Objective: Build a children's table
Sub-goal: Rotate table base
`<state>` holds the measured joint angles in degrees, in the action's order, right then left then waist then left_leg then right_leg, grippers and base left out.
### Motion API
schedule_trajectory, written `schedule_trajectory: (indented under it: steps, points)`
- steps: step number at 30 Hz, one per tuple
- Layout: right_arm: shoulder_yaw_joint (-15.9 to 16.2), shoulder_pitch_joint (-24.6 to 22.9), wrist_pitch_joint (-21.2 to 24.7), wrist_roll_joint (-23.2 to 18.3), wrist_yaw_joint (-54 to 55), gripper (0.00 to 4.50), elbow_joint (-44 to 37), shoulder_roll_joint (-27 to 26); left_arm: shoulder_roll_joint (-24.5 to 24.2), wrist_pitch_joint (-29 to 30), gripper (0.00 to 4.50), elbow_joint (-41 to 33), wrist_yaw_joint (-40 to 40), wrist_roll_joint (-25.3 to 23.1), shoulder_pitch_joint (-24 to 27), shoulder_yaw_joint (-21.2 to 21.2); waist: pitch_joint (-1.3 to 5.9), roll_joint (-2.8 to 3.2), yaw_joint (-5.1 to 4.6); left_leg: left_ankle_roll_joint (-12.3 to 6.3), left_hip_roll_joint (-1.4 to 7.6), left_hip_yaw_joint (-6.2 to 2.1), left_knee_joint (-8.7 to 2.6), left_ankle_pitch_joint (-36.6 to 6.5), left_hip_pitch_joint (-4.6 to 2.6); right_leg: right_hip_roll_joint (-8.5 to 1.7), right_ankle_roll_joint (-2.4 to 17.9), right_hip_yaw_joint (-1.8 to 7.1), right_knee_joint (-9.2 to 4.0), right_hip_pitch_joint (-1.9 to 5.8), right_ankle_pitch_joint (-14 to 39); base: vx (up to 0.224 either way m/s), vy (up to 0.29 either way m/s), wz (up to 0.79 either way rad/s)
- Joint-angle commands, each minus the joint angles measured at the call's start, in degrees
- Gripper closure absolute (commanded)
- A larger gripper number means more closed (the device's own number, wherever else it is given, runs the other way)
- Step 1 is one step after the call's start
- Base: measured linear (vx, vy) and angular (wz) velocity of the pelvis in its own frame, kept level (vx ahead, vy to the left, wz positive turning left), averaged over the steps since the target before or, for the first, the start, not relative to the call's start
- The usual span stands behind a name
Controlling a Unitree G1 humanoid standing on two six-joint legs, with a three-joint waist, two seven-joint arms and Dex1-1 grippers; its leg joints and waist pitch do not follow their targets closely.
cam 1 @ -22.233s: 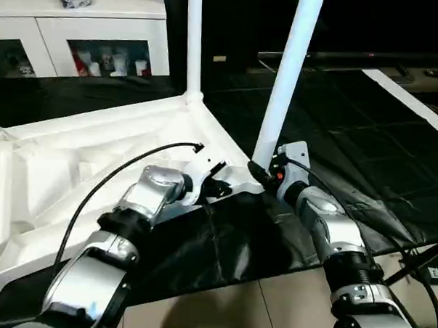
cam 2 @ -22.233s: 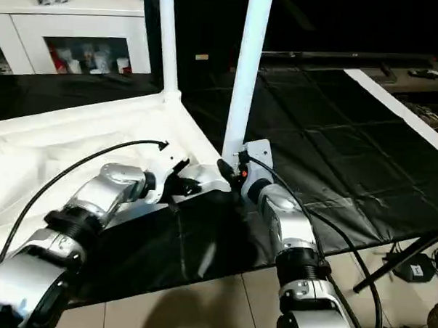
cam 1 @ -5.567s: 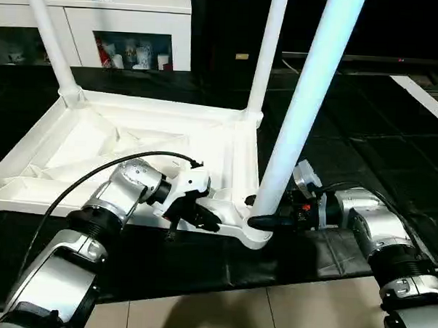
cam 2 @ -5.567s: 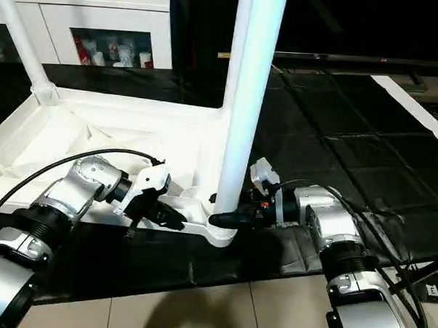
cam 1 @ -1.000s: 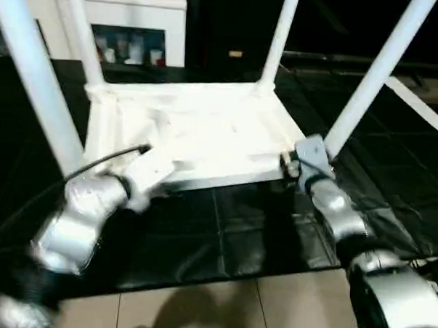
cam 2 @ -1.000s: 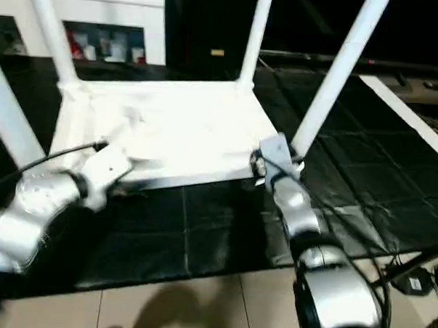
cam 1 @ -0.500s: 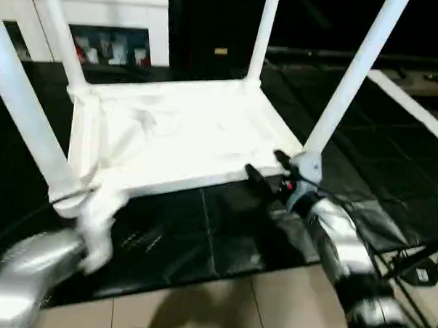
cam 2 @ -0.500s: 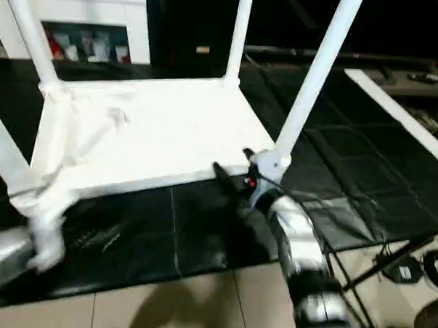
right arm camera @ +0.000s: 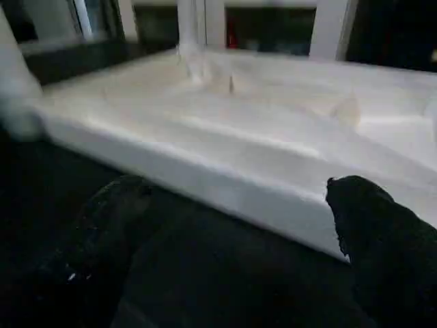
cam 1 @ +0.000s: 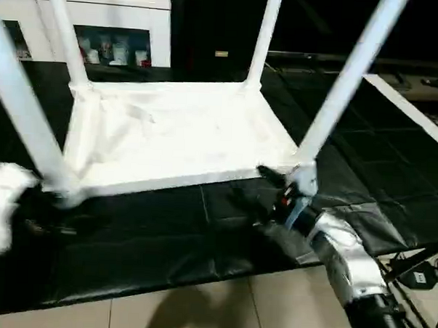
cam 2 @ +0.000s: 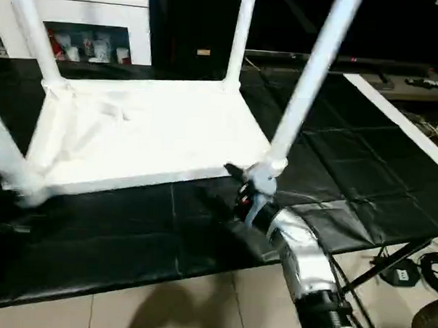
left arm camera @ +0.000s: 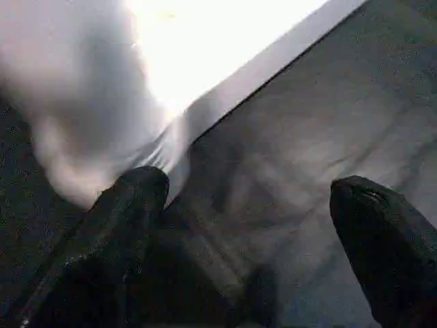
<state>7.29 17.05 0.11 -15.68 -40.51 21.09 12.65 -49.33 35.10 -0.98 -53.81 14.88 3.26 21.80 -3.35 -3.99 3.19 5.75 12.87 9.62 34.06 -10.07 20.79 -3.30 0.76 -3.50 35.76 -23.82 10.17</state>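
Table (cam 1: 177, 133) sits upside down, mid frame, on the black mat (cam 1: 165, 241); all four legs stand up from the corners: near left (cam 1: 24, 119), far left (cam 1: 65, 34), far right (cam 1: 262, 35), near right (cam 1: 346, 82).

Right end effector (cam 1: 265, 186) is at lower right, just beside the near-right corner socket (cam 1: 300, 175), fingers spread wide, holding nothing; its wrist view shows the table's rim (right arm camera: 225, 184) between the two fingers. Left end effector (left arm camera: 252, 239) is wide in its wrist view, empty, with the near-left leg's base close to one finger. The white blur at the left edge is probably the left wrist (cam 1: 3, 202).

Judgement: assembly looks nearly done; what's left is checking seating and flipping. To do it well, press each leg straight down along its axis, no sideways push. For the flip, grip the rim with both, not the legs, and lift evenly.
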Motion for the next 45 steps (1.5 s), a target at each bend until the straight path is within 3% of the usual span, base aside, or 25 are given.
schedule_trajectory:
  steps: [1,5,6,7,8,10,11,13,14,18,21,24,29,30,31,35,37,39,45]
  points:
    - [0.5,-0.7,4.0,1.3,0.6,0.00,-1.6,1.1,-0.7,0.6,0.08,2.1,1.6,-0.5,-1.2,1.1,2.87,1.74,0.04,0.69,0.06,-0.07,-4.87,-21.5,-0.90,-3.11,8.1,2.69,-5.20,1.90,21.2,0.000,0.000,0.00]
    - [0.8,-0.6,7.6,0.6,1.5,0.00,-1.9,1.9,-1.6,-0.9,0.08,2.8,-0.3,0.4,-0.8,1.7,2.87,1.82,0.20,0.71,0.25,-0.08,-4.96,-21.3,-0.99,-3.22,9.0,2.69,-5.13,1.86,20.0,0.000,0.000,0.00]
    - [1.0,-0.4,7.1,1.4,1.8,0.00,-1.4,2.1,-1.3,-1.7,0.08,3.3,0.2,0.6,-1.5,1.9,2.87,1.52,0.15,0.68,0.26,-0.03,-4.94,-21.3,-0.95,-3.22,8.9,2.69,-5.15,1.88,20.2,0.000,0.000,0.00]
    - [1.2,-0.3,6.6,2.0,2.0,0.00,-1.1,2.2,-1.1,-2.3,0.08,3.6,0.5,0.7,-2.0,2.1,2.83,1.71,0.28,0.86,0.25,-0.08,-4.98,-21.8,-1.03,-3.27,8.7,2.65,-5.21,1.81,20.9,0.000,0.000,0.00]
    - [1.0,0.1,7.2,2.4,2.8,0.00,-0.3,2.0,0.3,-4.1,0.08,5.3,2.1,1.2,-4.8,2.3,2.89,1.49,0.35,0.98,0.21,-0.06,-4.91,-21.7,-1.08,-3.30,8.6,2.65,-5.21,1.85,21.1,0.000,0.000,0.00]
    - [0.6,0.6,7.7,3.0,3.7,0.00,0.3,1.5,1.6,-6.5,0.08,7.1,3.7,0.9,-7.3,1.9,2.96,1.88,0.53,1.34,0.24,-0.13,-4.90,-21.5,-1.20,-3.43,8.8,2.69,-5.14,1.87,20.3,0.000,0.000,0.00]
    - [0.6,0.6,7.7,3.0,3.7,0.00,0.3,1.5,1.6,-6.5,0.08,7.1,3.7,0.9,-7.3,1.9,2.93,1.75,0.59,1.45,0.20,-0.08,-4.90,-21.6,-1.24,-3.34,8.8,2.64,-5.17,1.86,20.2,0.000,0.000,0.00]
    - [0.2,2.0,8.6,5.0,6.8,0.00,2.4,0.6,5.6,-10.2,0.08,8.7,8.1,0.8,-11.5,1.8,2.85,1.95,0.47,1.95,0.22,-0.24,-5.04,-22.3,-1.23,-3.42,8.8,2.54,-5.10,2.04,20.8,0.000,0.000,0.00]
    - [0.0,2.5,9.1,5.6,8.2,0.00,3.1,0.3,7.0,-11.0,0.08,9.1,9.7,0.8,-12.8,1.8,2.86,1.92,0.37,2.37,0.13,-0.13,-4.87,-22.9,-1.55,-3.40,8.9,2.55,-5.32,1.90,21.2,0.000,0.000,0.00]
    - [0.4,4.3,8.5,7.5,11.3,0.00,6.1,-0.2,10.5,-11.7,0.08,9.9,11.4,2.6,-16.4,1.8,3.14,1.79,0.36,2.81,0.05,-0.19,-4.80,-22.0,-1.41,-3.54,8.6,2.57,-5.13,2.28,20.6,0.000,0.000,0.00]
    - [1.0,6.5,7.3,8.9,13.2,0.00,10.0,-0.9,12.7,-11.4,0.08,10.7,10.8,5.2,-18.9,2.0,3.29,2.06,0.33,3.02,-0.01,-0.14,-4.65,-21.2,-1.34,-3.51,9.7,2.54,-4.76,2.34,18.3,0.000,0.000,0.00]
    - [1.2,9.3,6.1,10.3,15.1,0.00,14.9,-1.6,14.2,-9.6,0.08,8.0,6.6,9.4,-18.0,1.4,3.44,2.16,0.25,3.11,0.01,0.01,-4.53,-20.4,-1.30,-3.48,10.4,2.57,-4.52,2.49,16.3,0.000,0.000,0.00]
    - [1.0,13.6,4.4,12.3,18.4,0.00,22.9,-3.0,14.4,-4.9,0.08,1.8,0.6,15.3,-14.6,-0.6,3.53,1.88,0.28,2.93,0.18,0.24,-4.50,-18.0,-1.24,-3.42,11.7,2.56,-3.97,2.55,13.4,0.000,0.000,0.00]
    - [0.8,14.7,3.9,12.6,19.0,0.00,24.9,-3.4,14.0,-3.9,0.08,0.4,-0.7,16.2,-13.8,-1.2,3.49,1.56,0.19,2.87,0.23,0.27,-4.55,-17.8,-1.15,-3.36,11.7,2.55,-3.96,2.65,13.3,0.000,0.000,0.00]
    - [0.7,15.3,3.6,12.7,19.3,0.00,25.9,-3.6,13.8,-3.5,0.08,-0.2,-1.2,16.4,-13.4,-1.5,3.37,1.82,0.31,2.86,0.17,0.37,-4.57,-18.3,-1.32,-3.27,11.5,2.53,-4.08,2.42,13.9,0.000,0.000,0.00]
    - [0.5,18.4,1.9,13.3,20.6,0.00,30.9,-5.3,12.8,-0.7,0.08,-5.6,-3.2,20.0,-10.6,-3.2,3.17,1.49,0.06,3.06,0.15,0.20,-4.69,-20.3,-1.13,-3.37,10.0,2.54,-4.31,2.55,17.7,0.000,0.000,0.00]
    - [0.4,19.0,1.6,13.3,20.8,0.00,31.7,-5.7,12.5,0.5,0.08,-6.8,-3.7,20.8,-10.0,-3.6,3.11,1.59,0.07,3.08,0.13,0.26,-4.63,-20.6,-1.29,-3.29,9.5,2.59,-4.46,2.35,18.6,0.000,0.000,0.00]
    - [0.4,20.3,0.9,13.3,21.1,0.00,33.1,-6.7,11.9,3.3,0.08,-10.3,-5.1,23.3,-8.4,-5.1,3.09,1.37,-0.14,3.20,0.21,0.16,-4.72,-21.0,-1.20,-3.26,9.4,2.56,-4.28,2.34,19.2,0.000,0.000,0.00]
    - [0.8,23.9,-2.5,14.2,20.0,0.00,38.3,-9.2,14.5,7.1,0.08,-15.8,-4.5,26.1,-7.8,-9.9,3.15,1.61,-0.61,3.62,0.26,0.22,-4.58,-20.8,-1.14,-3.33,9.9,2.62,-4.16,2.36,18.0,0.000,0.000,0.00]
